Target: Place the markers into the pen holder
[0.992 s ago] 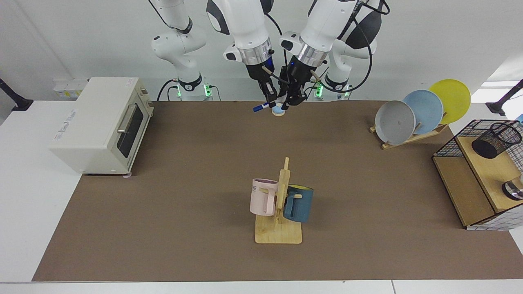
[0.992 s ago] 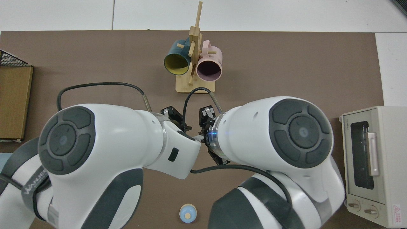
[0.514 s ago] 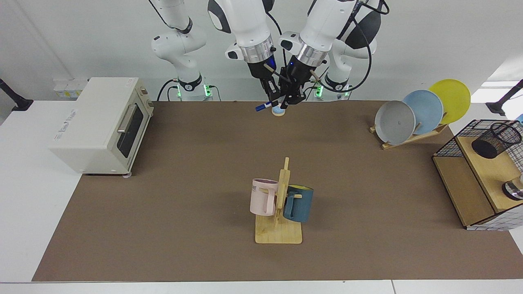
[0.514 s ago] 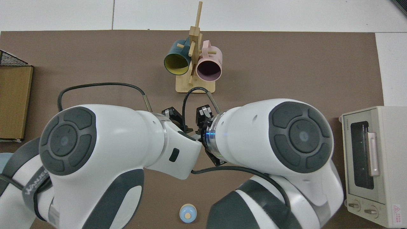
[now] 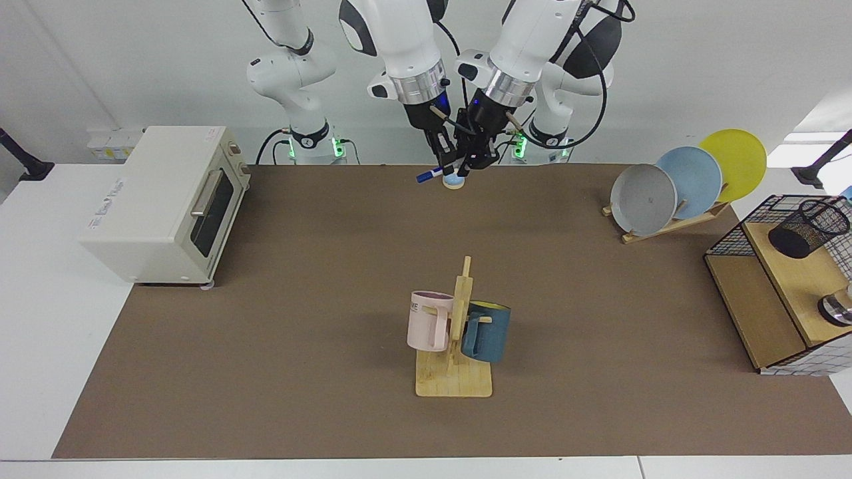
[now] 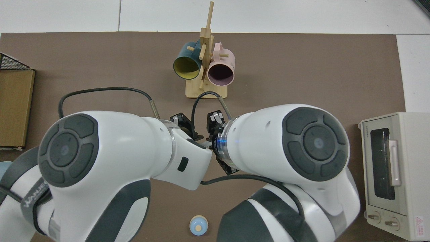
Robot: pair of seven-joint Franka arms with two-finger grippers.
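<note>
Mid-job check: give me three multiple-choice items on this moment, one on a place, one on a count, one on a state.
1. Where does the small black wire-mesh pen holder stand?
A. on a wooden board inside the black wire frame
B. on the white toaster oven
C. beside the wooden mug tree

2. How many plates stand in the wooden plate rack?
A. two
B. three
C. four

3. The white marker with blue cap is:
A. inside the pen holder
B. lying flat on the brown mat
C. held in the air at the right gripper, with the left gripper close beside it

Answers: 1 A, the holder sits on the board within the frame at the table's edge. 2 B, a grey, a blue and a yellow plate show. 3 C, the marker juts out from the right gripper, above the mat.
</note>
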